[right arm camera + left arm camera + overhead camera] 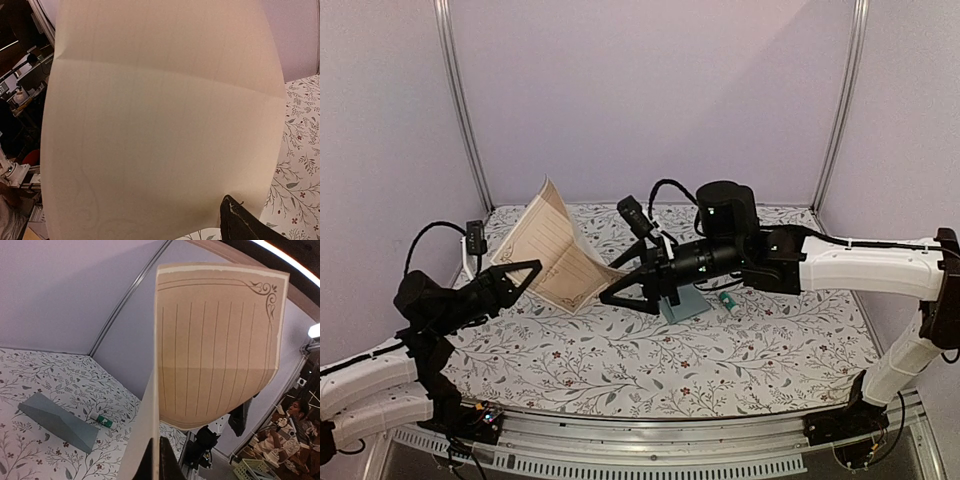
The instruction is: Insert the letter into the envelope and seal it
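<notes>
I have the letter [552, 250] up in the air, well left of the envelope [688, 306] and clear of the desk [720, 370]. It hangs as a creased, half-folded sheet. One panel stands up and leans toward the back wall. The other slopes down toward the envelope.

My left claw [525, 272] is clamped together on the letter's edge farthest from the envelope. On the left wrist camera I see the letter [215, 350] rising straight out of the dark fingers [161, 465] at the bottom of the picture. Its lined face and ornate corner are turned to the lens.

My right claw [615, 290] sits just left of the envelope, at the letter's near corner, with its jaws spread apart. I cannot tell whether either jaw touches the paper. The right wrist camera is almost filled by the plain back of the letter [160, 125], with a fold line running across it. Only one dark finger [245, 222] pokes in at the lower right.

The envelope lies flat on the patterned desk and is partly hidden behind the right claw in the overhead view. The left wrist camera shows the envelope [60, 420] more plainly, teal and lying on its own. A small white-and-green glue stick [727, 299] lies just beside the envelope on the side away from the letter, also seen on the left wrist view [102, 420].
</notes>
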Motion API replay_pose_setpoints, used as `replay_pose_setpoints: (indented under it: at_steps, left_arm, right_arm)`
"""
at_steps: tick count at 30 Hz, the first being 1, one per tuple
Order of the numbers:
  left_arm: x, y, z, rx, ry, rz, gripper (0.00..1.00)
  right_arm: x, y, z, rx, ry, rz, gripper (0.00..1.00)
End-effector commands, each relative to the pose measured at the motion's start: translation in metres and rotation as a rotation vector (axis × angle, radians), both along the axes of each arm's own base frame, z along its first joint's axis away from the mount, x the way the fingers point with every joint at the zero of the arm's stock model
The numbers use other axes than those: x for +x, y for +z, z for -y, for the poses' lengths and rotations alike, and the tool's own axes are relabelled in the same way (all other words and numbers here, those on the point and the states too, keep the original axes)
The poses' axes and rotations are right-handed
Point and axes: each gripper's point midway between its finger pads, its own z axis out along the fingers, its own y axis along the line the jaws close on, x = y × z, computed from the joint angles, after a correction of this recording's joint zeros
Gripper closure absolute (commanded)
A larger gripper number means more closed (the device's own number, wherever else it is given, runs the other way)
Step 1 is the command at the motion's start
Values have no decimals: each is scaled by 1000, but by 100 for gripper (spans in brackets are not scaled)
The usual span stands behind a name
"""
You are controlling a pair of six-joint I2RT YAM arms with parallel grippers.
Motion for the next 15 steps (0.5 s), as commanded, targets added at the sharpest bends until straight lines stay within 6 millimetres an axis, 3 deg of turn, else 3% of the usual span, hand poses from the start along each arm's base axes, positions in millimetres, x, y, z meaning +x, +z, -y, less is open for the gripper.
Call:
replay_pose_setpoints:
  at_steps: [1, 4, 10, 13, 15]
  left_arm:
    - [18, -8, -8, 101, 126, 12, 100]
    - [17, -9, -9, 124, 133, 37, 100]
    - [6, -4, -1, 134, 62, 103, 100]
    - [-3, -1, 3, 130, 18, 133, 100]
    - [-8, 1, 5, 125, -9, 155, 100]
  right_arm:
    - [-30, 7, 29, -12, 99, 60, 20]
    - [-30, 34, 49, 61, 24, 133, 17]
    - [25, 85, 97, 148, -356, 202, 17]
    - [47, 96, 116, 164, -465, 204, 17]
    - [50, 98, 118, 159, -461, 215, 17]
